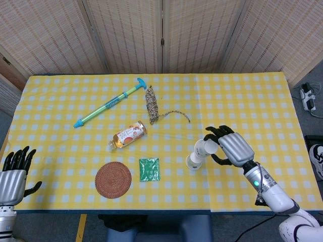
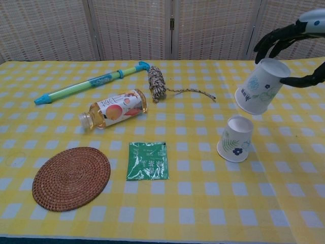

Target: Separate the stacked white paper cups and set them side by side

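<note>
Your right robot hand (image 2: 292, 48) holds the upper cup (image 2: 261, 86) tilted above the lower cup (image 2: 235, 138) on the counter (image 2: 203, 203); it's likely light and crushable, so grip its wall gently

Some legible text on the sachet

Bottle (image 2: 112, 110), coaster (image 2: 71, 178) (woven), sachet (image 2: 148, 160)

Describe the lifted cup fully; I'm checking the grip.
The lifted cup is white paper with a small blue leaf print. The right hand pinches it near its base, fingers above and thumb at the side. It hangs tilted, mouth down and to the left, clear of the table. It sits just above the other cup, not touching it.
</note>
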Tool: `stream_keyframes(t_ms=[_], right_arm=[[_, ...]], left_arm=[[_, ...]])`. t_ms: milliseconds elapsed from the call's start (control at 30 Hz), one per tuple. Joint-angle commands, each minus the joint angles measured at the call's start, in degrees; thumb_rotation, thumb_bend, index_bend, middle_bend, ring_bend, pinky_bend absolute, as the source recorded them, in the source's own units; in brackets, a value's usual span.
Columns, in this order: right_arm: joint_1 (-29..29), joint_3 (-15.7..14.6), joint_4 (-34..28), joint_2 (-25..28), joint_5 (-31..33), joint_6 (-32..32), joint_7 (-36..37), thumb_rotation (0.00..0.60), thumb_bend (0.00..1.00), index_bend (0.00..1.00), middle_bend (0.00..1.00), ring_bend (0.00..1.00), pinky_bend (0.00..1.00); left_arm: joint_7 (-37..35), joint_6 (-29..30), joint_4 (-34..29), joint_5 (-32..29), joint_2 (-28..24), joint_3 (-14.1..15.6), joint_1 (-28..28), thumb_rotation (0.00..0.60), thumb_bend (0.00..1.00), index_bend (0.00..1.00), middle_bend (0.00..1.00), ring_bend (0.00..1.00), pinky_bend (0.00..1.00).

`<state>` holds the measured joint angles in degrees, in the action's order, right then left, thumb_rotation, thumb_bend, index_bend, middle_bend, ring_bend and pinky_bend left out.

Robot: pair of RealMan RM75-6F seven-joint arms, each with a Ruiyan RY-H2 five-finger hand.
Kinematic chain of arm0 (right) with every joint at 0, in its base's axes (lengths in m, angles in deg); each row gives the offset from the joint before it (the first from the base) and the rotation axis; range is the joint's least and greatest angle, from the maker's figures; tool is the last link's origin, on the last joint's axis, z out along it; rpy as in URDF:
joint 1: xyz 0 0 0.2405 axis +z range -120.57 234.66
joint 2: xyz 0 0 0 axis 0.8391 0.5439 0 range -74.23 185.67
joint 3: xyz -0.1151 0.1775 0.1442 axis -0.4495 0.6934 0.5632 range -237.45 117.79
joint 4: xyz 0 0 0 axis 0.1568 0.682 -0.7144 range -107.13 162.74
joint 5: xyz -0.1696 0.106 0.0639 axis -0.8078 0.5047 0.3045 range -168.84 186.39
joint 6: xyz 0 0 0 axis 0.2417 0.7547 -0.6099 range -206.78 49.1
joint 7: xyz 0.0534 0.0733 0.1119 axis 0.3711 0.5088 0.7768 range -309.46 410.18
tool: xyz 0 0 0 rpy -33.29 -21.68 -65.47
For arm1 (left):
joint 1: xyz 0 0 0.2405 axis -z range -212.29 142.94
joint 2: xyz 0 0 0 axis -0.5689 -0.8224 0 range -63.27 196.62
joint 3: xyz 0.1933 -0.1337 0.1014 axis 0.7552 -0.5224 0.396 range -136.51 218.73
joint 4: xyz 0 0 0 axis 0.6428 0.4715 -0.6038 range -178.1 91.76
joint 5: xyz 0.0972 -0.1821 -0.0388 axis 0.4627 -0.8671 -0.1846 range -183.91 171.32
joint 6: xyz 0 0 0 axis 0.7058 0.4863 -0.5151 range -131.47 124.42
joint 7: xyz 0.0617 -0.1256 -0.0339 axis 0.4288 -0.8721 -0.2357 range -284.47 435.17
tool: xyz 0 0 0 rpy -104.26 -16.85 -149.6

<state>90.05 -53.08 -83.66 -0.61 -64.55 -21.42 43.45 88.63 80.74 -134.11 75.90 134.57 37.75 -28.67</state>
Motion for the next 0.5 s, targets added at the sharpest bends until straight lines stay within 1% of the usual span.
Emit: stream_keyframes(t_ms=[33,133,233,500], right_arm=[[-1.9,-0.9,0.7,1.4,-1.2,1.2,2.0,0.600,0.45,0.39,0.17,0.21,0.13],[-2.7,-2.1,2.5,1.4,-1.3,0.1,3.7,0.600,0.45,0.39,0.17,0.22,0.13],[-2.8,-3.3,5.4,-0.1,-0.8,-2.2,5.0,0.600,0.45,0.39,0.17,0.22,0.13],[-2.2,-4.6,13.9,-7.6,-0.7,-5.8,6.5,0.600,0.45,0.39,0.17,0.22,0.13]], left_arm=[[0.0,-0.1,-0.1,0.1,0.0,0.0,0.1,0.600,0.24,0.09,0.06,0.06,0.00],[0.0,-0.2,-0.2,0.3,0.1,0.1,0.2,0.600,0.24,0.09,0.06,0.06,0.00],[0.1,-0.3,-0.4,0.6,0.2,0.2,0.3,0.600,0.24,0.08,0.06,0.06,0.00],[0.1,0.2,-0.8,0.9,-0.1,0.3,0.2,0.600,0.24,0.08,0.06,0.06,0.00]])
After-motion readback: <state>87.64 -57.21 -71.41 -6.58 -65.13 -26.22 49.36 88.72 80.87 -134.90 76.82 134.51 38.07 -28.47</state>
